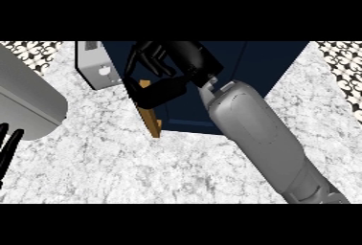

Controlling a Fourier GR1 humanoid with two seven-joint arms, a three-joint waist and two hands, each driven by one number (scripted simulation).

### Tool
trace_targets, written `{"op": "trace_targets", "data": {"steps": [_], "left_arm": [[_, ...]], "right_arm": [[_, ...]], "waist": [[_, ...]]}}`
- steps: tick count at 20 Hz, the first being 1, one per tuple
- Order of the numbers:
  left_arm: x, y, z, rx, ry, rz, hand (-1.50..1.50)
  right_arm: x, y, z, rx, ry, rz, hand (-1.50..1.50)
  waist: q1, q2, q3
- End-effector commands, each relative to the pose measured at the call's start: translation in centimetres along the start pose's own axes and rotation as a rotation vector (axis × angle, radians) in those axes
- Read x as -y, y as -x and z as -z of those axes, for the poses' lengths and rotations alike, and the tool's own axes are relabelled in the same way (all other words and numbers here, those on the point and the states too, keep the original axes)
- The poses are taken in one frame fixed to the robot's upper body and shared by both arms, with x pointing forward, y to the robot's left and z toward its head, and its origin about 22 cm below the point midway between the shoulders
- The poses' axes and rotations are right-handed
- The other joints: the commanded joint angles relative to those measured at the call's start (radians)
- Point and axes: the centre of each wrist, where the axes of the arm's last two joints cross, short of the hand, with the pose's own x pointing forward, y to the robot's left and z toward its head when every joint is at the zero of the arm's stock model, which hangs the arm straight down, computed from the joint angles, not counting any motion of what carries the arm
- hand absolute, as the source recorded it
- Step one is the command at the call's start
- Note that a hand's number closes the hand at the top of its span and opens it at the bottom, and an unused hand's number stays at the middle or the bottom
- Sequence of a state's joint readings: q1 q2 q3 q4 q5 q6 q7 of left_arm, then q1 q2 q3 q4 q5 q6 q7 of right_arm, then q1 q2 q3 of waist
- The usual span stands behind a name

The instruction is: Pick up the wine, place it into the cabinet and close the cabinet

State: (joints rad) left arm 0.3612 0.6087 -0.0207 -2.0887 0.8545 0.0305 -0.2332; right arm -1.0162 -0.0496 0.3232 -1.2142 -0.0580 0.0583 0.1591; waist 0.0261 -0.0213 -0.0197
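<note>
We have a single view, taken from the robot's head and aimed steeply down at the counter (141, 167), so we see its marbled top almost flat on. The camera sits close: the right forearm (262, 139) rises from the lower right edge and fills much of the frame, ending in the right hand (170, 60) near the top centre. Just behind that hand the dark blue cabinet (276, 67) runs off the upper edge. To the hand's left a grey appliance (96, 67) is cut by the top border. The left hand (8, 143) only shows as fingertips at the left edge.
</note>
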Motion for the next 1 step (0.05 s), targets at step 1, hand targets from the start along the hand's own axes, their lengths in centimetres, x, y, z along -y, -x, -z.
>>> {"op": "trace_targets", "data": {"steps": [1], "left_arm": [[0.48,0.79,0.82,-0.006,0.001,-0.017,-1.50]], "right_arm": [[5.65,1.99,-0.21,-0.137,0.202,-0.056,1.50]], "waist": [[-0.021,0.035,0.019]]}}
